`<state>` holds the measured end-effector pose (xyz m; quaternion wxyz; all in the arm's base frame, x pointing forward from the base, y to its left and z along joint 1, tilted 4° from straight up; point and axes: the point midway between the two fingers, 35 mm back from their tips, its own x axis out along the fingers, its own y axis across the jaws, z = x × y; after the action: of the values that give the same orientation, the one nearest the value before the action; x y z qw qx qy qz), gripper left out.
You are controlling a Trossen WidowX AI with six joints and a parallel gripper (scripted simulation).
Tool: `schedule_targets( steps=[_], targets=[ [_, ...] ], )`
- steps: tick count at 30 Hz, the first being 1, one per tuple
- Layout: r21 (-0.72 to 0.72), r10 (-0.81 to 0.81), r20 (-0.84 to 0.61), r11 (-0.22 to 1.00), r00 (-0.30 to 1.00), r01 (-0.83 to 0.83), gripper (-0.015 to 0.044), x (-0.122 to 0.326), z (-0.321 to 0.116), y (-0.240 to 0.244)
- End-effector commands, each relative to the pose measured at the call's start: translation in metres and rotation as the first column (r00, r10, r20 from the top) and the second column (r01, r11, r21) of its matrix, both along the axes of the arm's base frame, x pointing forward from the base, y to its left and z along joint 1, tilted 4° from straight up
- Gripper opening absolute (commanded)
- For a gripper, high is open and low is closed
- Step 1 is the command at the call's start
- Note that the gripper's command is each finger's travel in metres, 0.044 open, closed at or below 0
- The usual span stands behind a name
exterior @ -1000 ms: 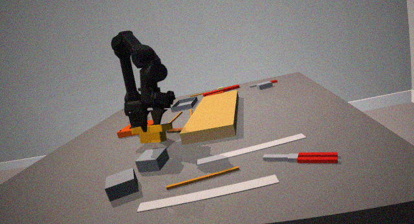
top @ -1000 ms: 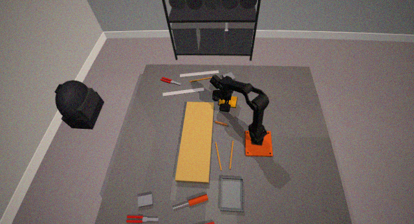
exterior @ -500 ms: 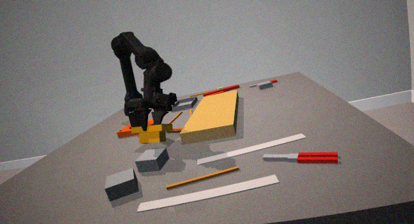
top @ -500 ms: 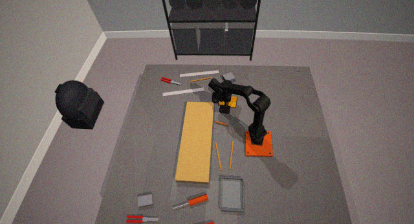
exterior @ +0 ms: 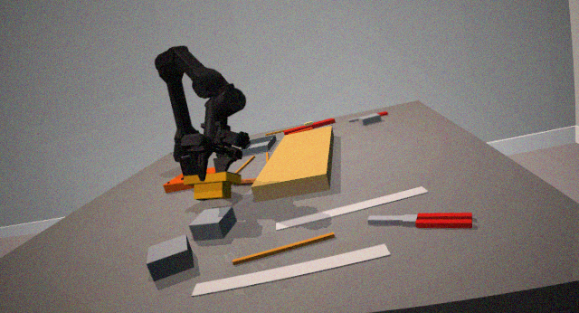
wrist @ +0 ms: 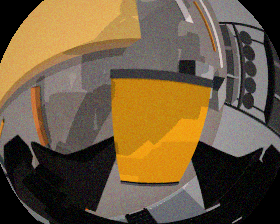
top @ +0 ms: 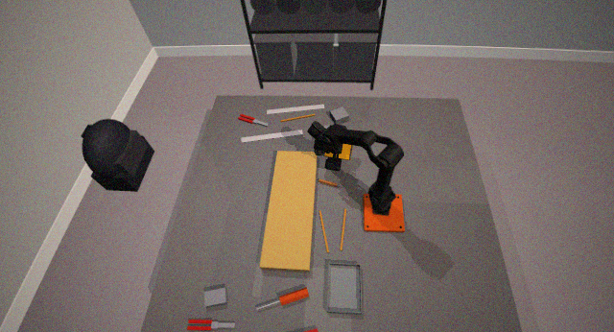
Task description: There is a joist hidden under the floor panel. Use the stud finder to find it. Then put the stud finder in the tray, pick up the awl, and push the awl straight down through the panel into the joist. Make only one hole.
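Observation:
The yellow stud finder [top: 345,153] [exterior: 212,190] [wrist: 156,110] is between the fingers of my gripper [top: 335,154] [exterior: 212,175] [wrist: 155,141], which is shut on it. It hangs a little above the table, just off the far end of the floor panel. The yellow floor panel [top: 290,212] [exterior: 300,155] [wrist: 61,32] lies flat; no hole shows in it. The grey tray [top: 343,312] [exterior: 272,144] holds nothing visible. An orange-handled tool [top: 294,296] with a grey shaft lies beside the tray; a short orange rod [top: 328,182] [wrist: 39,115] lies beside the panel. I cannot tell which is the awl.
Two thin orange sticks [top: 324,231] [top: 342,229] lie between panel and arm base [top: 384,222]. Grey blocks [exterior: 213,224] [exterior: 170,258], white strips [exterior: 353,209] [exterior: 289,270], another orange stick [exterior: 283,249] and red-handled pliers [exterior: 443,220] lie beyond the panel's far end.

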<state>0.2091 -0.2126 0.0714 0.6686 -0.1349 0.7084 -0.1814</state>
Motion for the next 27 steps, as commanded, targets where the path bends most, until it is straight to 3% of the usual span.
schedule_targets(
  steps=[1,27],
  targets=[
    [-0.052,-0.008,0.014,0.999,1.0,0.009,0.0,0.0005,0.0042,-0.0006],
    [-0.252,-0.015,0.002,0.968,1.0,0.016,0.0,0.0014,-0.0009,0.0032]
  ],
)
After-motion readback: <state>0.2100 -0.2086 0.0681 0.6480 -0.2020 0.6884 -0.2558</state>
